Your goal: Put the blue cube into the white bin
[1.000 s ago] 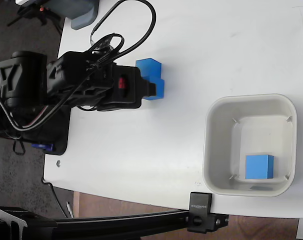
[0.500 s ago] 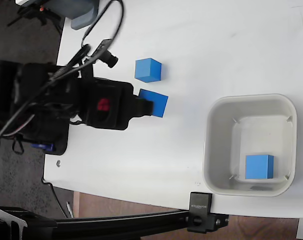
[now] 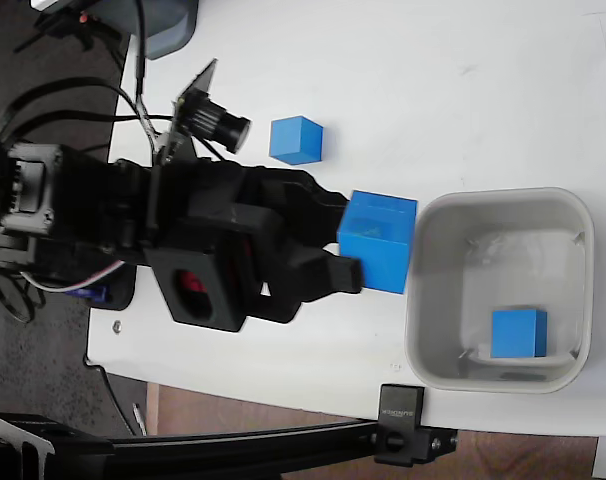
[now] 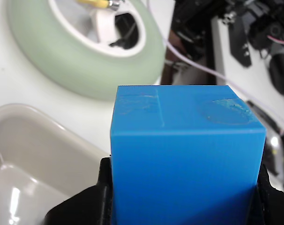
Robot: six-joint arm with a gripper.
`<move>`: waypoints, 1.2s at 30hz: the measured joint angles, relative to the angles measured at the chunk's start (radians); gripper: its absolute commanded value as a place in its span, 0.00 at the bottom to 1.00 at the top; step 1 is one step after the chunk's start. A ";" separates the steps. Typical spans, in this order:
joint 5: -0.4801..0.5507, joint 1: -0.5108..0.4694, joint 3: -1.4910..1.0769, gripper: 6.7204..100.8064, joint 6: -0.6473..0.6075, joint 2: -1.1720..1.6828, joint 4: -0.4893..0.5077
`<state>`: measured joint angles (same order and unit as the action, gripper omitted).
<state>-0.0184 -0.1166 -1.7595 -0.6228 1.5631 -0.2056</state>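
Note:
In the fixed view my gripper [image 3: 357, 240] is shut on a blue cube [image 3: 381, 242], held up in the air just left of the white bin's [image 3: 503, 197] left rim. A second blue cube [image 3: 518, 333] lies inside the bin at its lower right. A third blue cube [image 3: 296, 140] rests on the table above the arm. In the wrist view the held blue cube [image 4: 186, 150] fills the middle, with a black finger [image 4: 103, 187] at each side. The white bin [image 4: 34, 154] shows at lower left, beside the cube.
The black arm and its wrist camera [image 3: 211, 121] cover the table's left side. A grey object [image 3: 168, 25] sits at the top left edge. A black clamp [image 3: 403, 425] grips the table's front edge under the bin. A pale green ring [image 4: 81, 51] lies beyond the bin in the wrist view.
The gripper took one cube from beside the other, lifted it, and carried it right and down the picture to the bin's left rim. The cube in the bin has not moved.

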 measured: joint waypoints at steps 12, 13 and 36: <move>0.006 0.008 0.048 0.99 0.149 -0.080 0.029; 0.006 0.008 0.049 0.99 0.155 -0.081 0.029; -0.304 0.339 -1.009 0.99 0.666 1.158 -0.552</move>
<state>-0.3221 0.2224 -2.7688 0.0430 2.7213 -0.7578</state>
